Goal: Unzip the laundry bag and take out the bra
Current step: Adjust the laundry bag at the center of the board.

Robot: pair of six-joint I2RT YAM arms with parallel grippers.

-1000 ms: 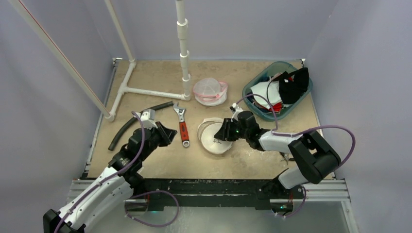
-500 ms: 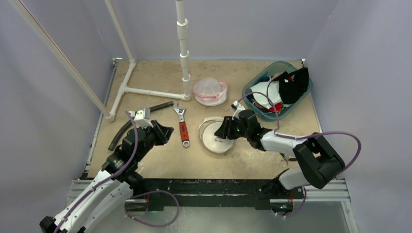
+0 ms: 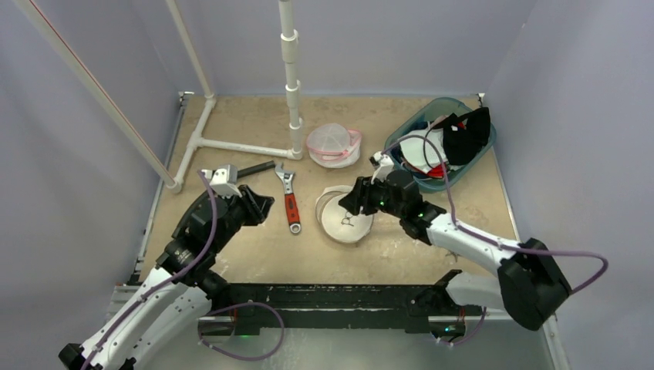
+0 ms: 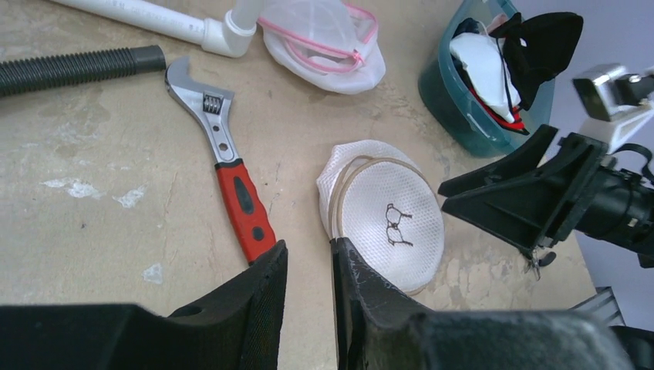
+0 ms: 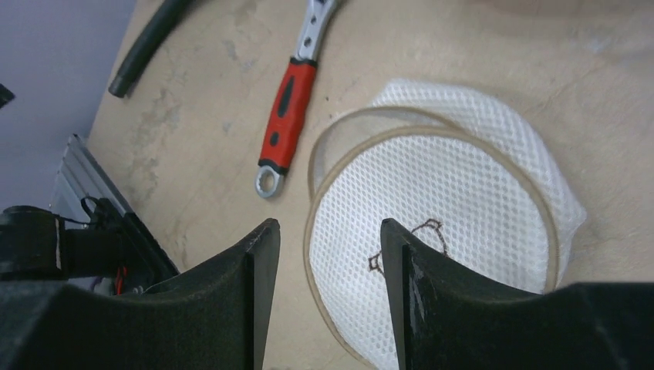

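Laundry bag [image 3: 345, 219] lies flat mid-surface, same spot as a second ago and looking closed. No bra shows through the mesh. Right arm has stretched out, and the right pincer [image 5: 325, 231] has drifted a bit toward the bag's far edge. It hovers over the bag, fingers spread, holding nothing. Left pincer [image 4: 308, 250] has pulled back slightly, narrowly parted and empty, near the wrench [image 3: 290, 202]. Dark squiggle [image 5: 409, 243] on the mesh may be the zip pull, can't tell. Judgement: still lining up, unzip not started.
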